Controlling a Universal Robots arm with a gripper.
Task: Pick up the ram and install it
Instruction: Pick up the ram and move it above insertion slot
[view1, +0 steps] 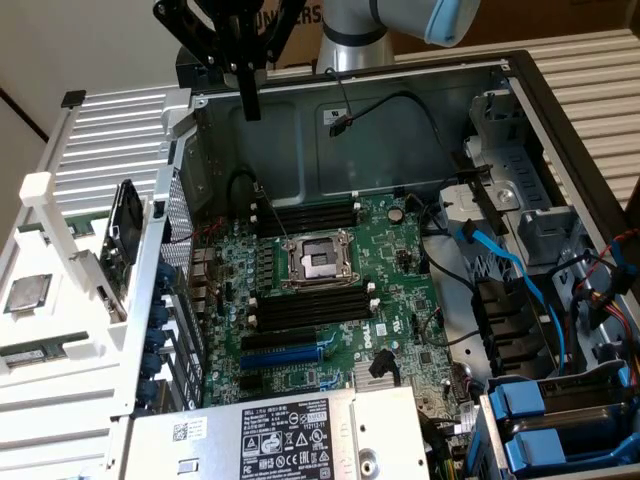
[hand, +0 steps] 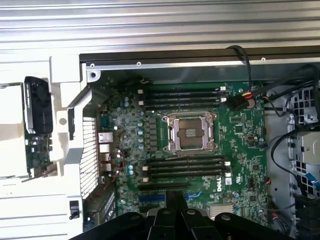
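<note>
The arm (view1: 352, 40) comes in at the top of the exterior view, a silver link with a light-blue joint cap (view1: 445, 22) bent over toward that view's left. From its wrist the black gripper (view1: 251, 105) hangs raised and points straight down. Its 2 jaws are pressed together, nothing between them.

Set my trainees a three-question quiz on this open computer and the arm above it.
1. True or false: the end effector holds the ram.
2. On the motherboard, what sits between the two banks of black slots? A a keyboard; B the processor socket; C a screwdriver.
3. Fill in: the ram lies outside the case, on the exterior view's ____.
Key: 1 false; 2 B; 3 left.
</note>
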